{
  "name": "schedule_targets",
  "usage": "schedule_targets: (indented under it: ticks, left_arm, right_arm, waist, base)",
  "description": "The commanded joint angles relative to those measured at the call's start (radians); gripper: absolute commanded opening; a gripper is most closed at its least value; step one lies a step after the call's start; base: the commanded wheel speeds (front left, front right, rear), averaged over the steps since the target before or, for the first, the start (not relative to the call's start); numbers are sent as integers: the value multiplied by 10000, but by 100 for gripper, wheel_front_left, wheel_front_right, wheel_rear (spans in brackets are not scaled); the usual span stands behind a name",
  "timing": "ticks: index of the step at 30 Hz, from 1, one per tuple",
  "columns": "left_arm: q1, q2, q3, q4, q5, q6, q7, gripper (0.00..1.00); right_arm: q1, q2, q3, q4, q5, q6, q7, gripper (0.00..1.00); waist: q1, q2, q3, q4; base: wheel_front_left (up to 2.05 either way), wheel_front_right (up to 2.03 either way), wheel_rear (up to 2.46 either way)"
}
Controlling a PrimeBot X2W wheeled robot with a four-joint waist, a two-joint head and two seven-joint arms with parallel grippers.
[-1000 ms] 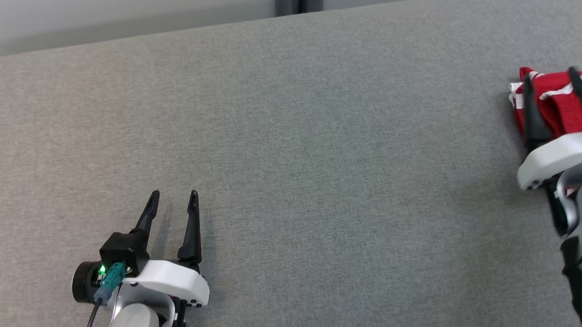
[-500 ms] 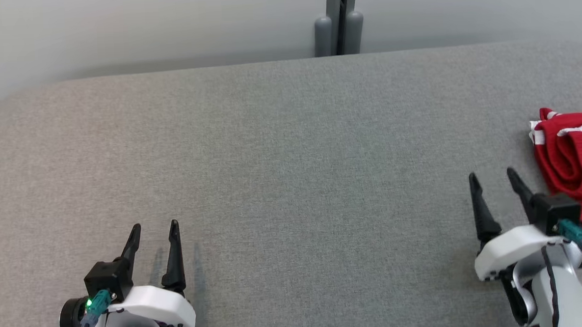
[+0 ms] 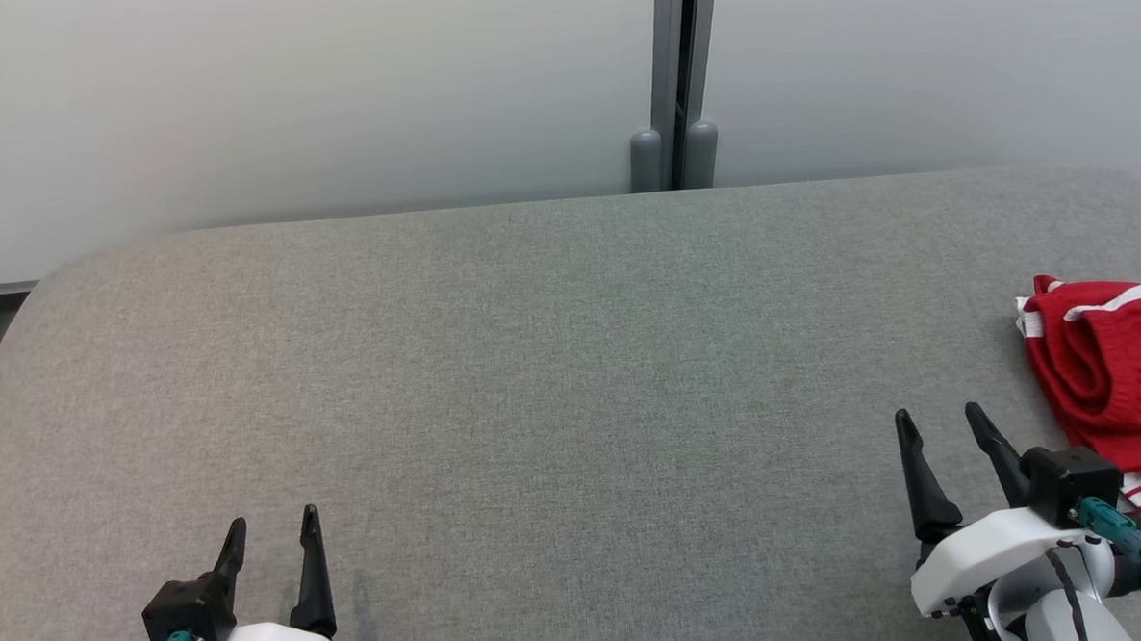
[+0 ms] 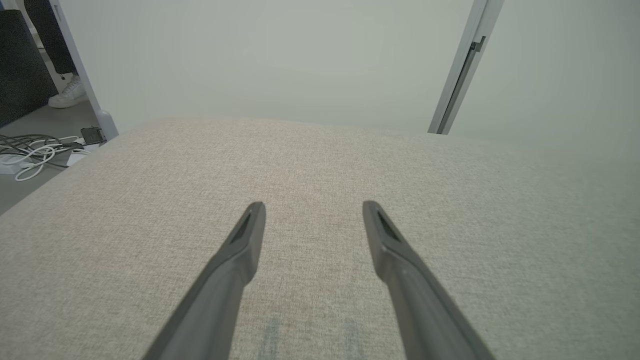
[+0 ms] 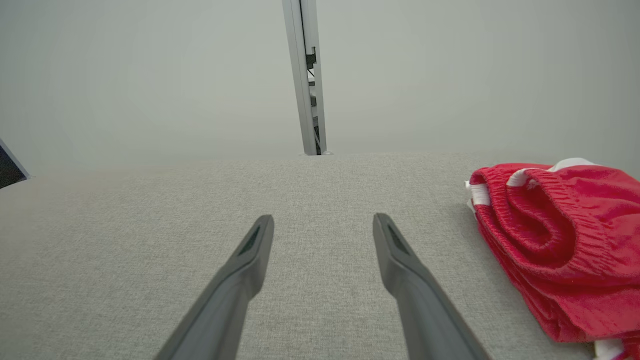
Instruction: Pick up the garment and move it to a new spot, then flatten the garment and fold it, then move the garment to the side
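Grey fabric surface [image 3: 573, 378]: folded red, white-striped cloth garment [image 3: 1112, 374] lies far right; right gripper [image 3: 937, 410] withdrawn from it, left gripper [image 3: 274, 516] likewise spread, empty, so task apparently finished.

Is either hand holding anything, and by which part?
Nothing is held. The left hand and right hand stand open and empty; the red garment lies apart.

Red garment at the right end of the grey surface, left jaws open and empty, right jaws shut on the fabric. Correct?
No. The right jaws are open and empty too: the right wrist view shows bare grey surface between them, with the garment lying off to their side, untouched. The rest stands.
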Motion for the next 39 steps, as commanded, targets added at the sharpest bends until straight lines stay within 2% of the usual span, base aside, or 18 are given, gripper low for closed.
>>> schedule_targets:
  ticks: [1, 11, 39]
  left_arm:
    - [78, 41, 104, 12, 43, 64, 4, 100]
    - [271, 42, 321, 72, -83, -77, 4, 100]
    - [176, 46, 244, 168, -104, -69, 4, 100]
  right_arm:
    - [114, -58, 124, -121, 67, -1, -48, 100]
    - [255, -51, 390, -181, 44, 0, -48, 100]
    - [180, -55, 707, -181, 240, 0, -48, 100]
  waist:
    - [0, 0, -178, -63]
    - [0, 0, -299, -167]
    - [0, 0, -97, -274]
  base:
    - [0, 0, 0]
    - [0, 0, 0]
    - [0, 0, 0]
